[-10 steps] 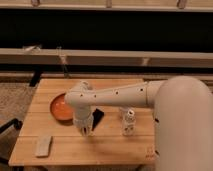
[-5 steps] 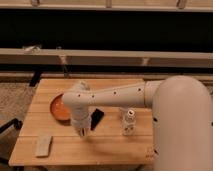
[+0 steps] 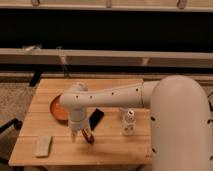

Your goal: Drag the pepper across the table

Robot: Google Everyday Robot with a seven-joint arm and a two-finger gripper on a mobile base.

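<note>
The pepper [image 3: 89, 136] is small and dark red. It is at my open gripper's right finger, above the light wooden table [image 3: 115, 147], toward the front and left of the middle. My gripper [image 3: 80, 134] points down at the table and sits right at the pepper's left side, touching or nearly touching it. The white arm reaches in from the right and hides part of the table behind it.
An orange bowl [image 3: 58, 109] sits just behind and left of the gripper. A flat black phone [image 3: 96, 119] lies right of it. A small white bottle [image 3: 128, 123] stands further right. A grey block [image 3: 44, 145] lies near the front left corner.
The gripper has moved a little left and toward the table's front edge, staying at about the same height beside the pepper. The bowl, phone, bottle and grey block have not moved.
</note>
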